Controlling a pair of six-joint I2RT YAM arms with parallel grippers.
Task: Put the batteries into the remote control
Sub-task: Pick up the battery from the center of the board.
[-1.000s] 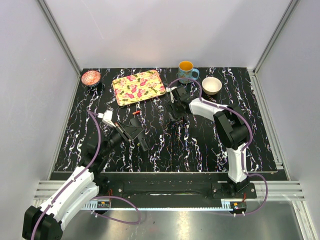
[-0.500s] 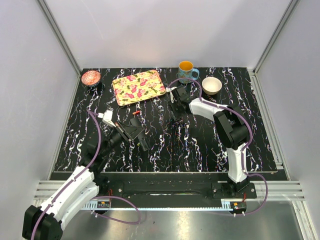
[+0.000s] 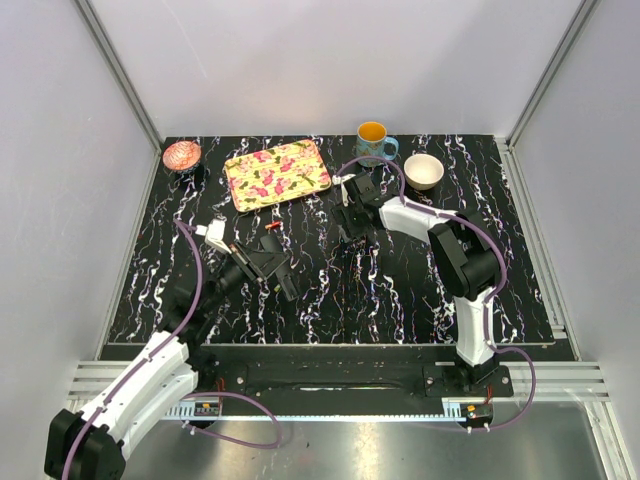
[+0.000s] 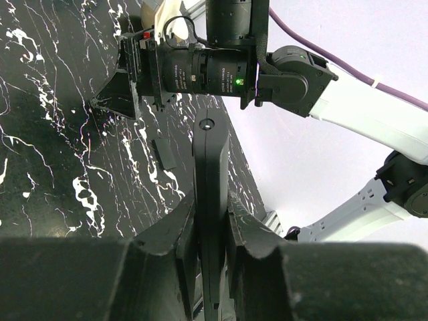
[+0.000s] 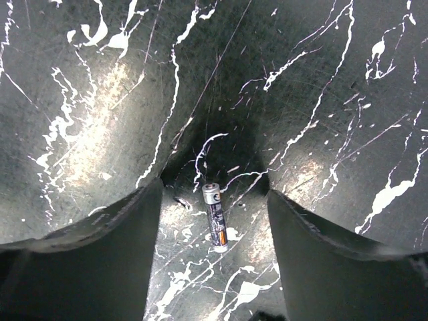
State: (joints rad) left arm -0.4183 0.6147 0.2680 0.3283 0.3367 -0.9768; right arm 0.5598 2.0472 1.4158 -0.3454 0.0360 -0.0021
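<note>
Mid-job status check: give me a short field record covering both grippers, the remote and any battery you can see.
left gripper: shut on the remote control, which is held flat above the table
right gripper: open, low over the table, one finger on each side of a battery
battery: lying flat on the table, not gripped
remote compartment: not visible from these views
far side of table: floral tray, mug, white bowl, pink dish
</note>
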